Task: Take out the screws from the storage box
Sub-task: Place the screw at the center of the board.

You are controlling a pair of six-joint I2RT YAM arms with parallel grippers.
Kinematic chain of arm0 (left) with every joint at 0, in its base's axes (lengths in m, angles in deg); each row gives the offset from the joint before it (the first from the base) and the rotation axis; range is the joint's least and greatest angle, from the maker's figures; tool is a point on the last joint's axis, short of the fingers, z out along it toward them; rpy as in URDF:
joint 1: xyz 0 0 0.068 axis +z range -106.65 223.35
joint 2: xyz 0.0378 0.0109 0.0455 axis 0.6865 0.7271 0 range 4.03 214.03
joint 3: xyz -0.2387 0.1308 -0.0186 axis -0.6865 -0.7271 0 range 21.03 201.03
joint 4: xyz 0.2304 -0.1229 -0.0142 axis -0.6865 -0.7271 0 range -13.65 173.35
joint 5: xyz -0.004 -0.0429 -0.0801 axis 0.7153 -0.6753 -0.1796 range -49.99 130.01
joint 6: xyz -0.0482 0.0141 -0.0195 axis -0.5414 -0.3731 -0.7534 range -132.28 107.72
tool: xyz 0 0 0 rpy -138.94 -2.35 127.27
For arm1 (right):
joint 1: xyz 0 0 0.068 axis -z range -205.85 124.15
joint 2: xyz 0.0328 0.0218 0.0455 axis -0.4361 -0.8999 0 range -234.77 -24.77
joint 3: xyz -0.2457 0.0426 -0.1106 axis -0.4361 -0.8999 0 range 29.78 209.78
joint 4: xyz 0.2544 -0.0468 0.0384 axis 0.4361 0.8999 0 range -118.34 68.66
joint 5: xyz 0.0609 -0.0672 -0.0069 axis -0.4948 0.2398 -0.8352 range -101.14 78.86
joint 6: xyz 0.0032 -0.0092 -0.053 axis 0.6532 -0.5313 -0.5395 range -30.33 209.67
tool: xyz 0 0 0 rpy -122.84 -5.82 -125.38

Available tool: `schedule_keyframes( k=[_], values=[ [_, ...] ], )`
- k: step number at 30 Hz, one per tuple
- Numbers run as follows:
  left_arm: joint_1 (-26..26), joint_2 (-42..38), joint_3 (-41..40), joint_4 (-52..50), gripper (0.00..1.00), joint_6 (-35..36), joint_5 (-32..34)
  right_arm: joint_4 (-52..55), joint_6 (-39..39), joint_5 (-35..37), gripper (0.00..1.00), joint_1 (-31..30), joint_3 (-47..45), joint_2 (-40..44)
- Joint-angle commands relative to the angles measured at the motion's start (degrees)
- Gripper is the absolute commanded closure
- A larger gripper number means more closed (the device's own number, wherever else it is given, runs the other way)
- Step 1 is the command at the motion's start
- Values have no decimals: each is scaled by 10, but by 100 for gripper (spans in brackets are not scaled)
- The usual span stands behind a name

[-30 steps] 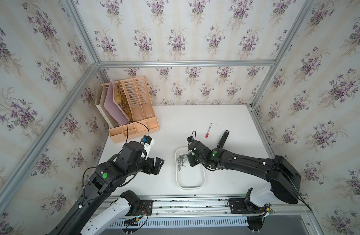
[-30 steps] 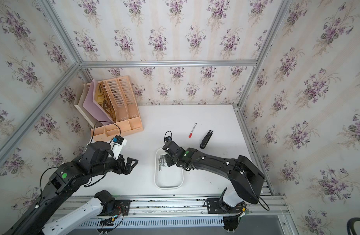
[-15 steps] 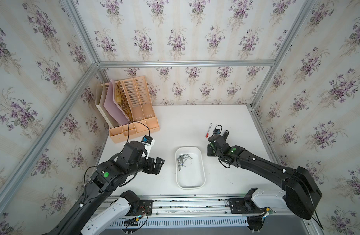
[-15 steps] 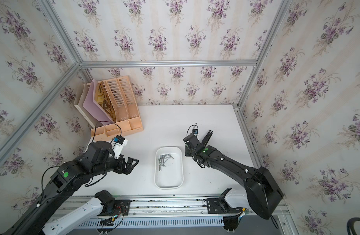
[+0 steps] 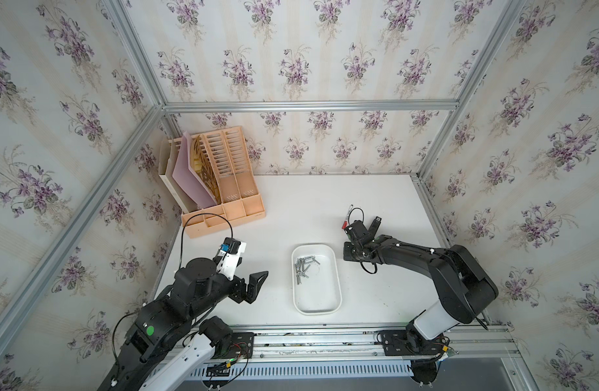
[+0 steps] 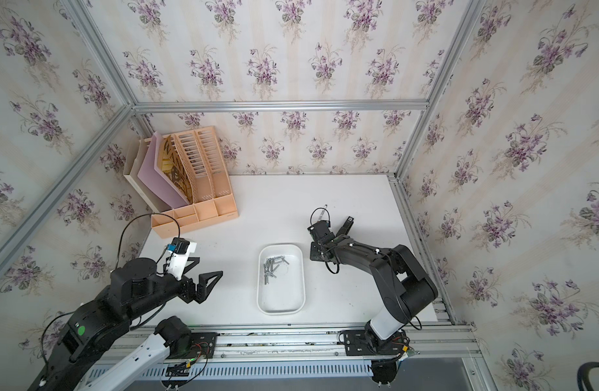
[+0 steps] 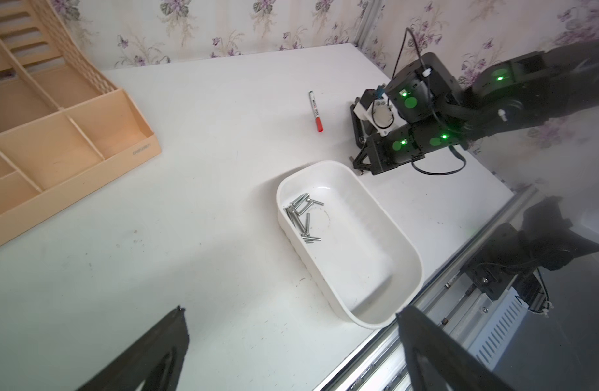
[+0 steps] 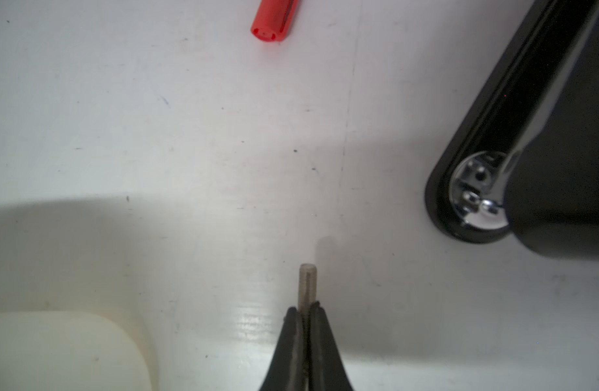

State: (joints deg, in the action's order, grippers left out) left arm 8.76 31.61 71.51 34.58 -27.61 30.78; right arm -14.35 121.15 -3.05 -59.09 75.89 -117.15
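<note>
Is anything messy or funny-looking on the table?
Nothing is spilled or broken. The screws lie in a jumbled heap at one end of the storage box, not in rows. One screw is out, pinched in the right gripper beside the box.

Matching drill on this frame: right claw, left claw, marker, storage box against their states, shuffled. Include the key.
Things:
1. right claw
2. left claw
3. marker
4. storage box

States:
A. open, holding nothing
B. has a cluster of screws at one end
C. shut on a single screw, outside the box
D. lying flat, red cap at one end

Pairs: 1-C; 2-A; 3-D; 4-B
</note>
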Motion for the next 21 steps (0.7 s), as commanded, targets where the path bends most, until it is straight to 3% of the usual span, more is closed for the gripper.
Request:
schedule_keyframes(
  k=[1, 4, 6, 10, 12, 16, 21],
  values=[
    [2, 85, 20, 17, 1, 15, -43, 2, 6, 9, 100, -1, 0, -6],
    [0, 203, 90, -92, 1, -26, 44, 16, 10, 21, 100, -1, 7, -11],
    [0, 210, 87, -92, 1, -28, 41, 13, 11, 15, 100, -1, 4, -15],
    [1, 148, 78, -76, 1, -22, 38, 12, 6, -10, 100, -3, 9, -30],
    [3, 96, 61, -50, 1, -11, 44, 19, 9, 16, 100, -7, 13, -26],
    [19, 5, 14, 5, 1, -1, 47, 22, 11, 52, 84, -8, 17, -22],
    [25, -8, -3, 21, 1, 12, 70, 23, 2, 53, 70, -8, 31, -19]
  ],
)
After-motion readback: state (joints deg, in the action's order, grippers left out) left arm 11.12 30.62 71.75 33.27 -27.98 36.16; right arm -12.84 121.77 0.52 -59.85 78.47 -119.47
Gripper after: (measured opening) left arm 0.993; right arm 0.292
